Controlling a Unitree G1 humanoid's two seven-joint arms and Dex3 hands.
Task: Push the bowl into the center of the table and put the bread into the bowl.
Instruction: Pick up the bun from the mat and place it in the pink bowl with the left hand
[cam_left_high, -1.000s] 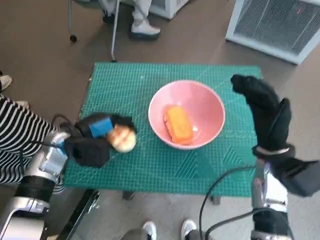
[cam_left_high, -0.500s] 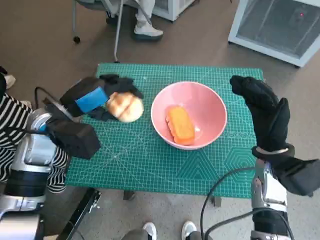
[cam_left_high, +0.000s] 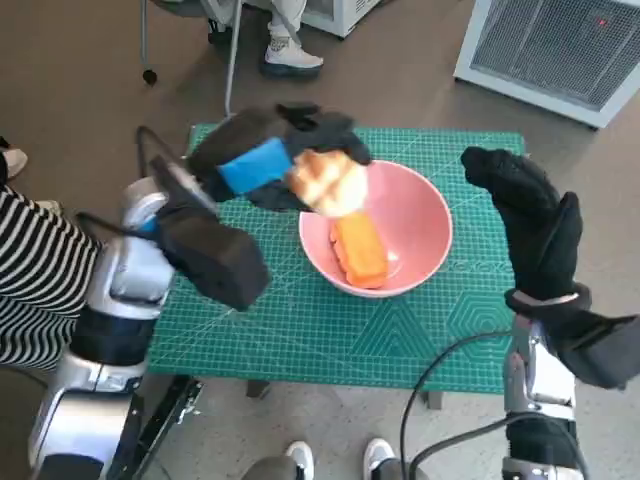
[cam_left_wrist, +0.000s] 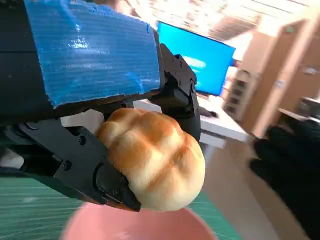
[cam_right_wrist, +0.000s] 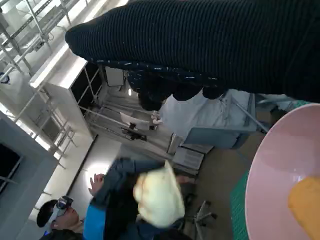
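Carrying the bread roll (cam_left_high: 328, 181) in the left hand (cam_left_high: 268, 160), fingers closed round it from behind and beneath, blue tape uppermost. Holding it raised off the worktop (cam_left_high: 300, 330), over the far-left rim of the pink bowl (cam_left_high: 415, 225) as seen from the head. Confirmed by the left wrist view: bun (cam_left_wrist: 155, 157) gripped firm against the black fingers (cam_left_wrist: 107, 182), pink rim just below.

Sitting roughly mid-worktop, the bowl, with 1 orange oblong piece (cam_left_high: 360, 248) lying inside on its floor. Judged from that: pushing step done, placing step in hand and well advanced, roll not yet inside.

Standing upright at the bowl's right side, the right hand (cam_left_high: 530, 230), gloved, fingers extended and holding nothing, apart from the rim by a small gap in the head view. Looking ready to steady the bowl, though no contact visible.

Calling next for a short carry further over the bowl's middle, a lowering until the roll nears the orange piece, then an opening of the fingers. Needing care at the rim: a low pass could clip the edge and tip or shift the bowl. Also worth minding: a round roll landing on the orange piece may roll toward the wall rather than settle.
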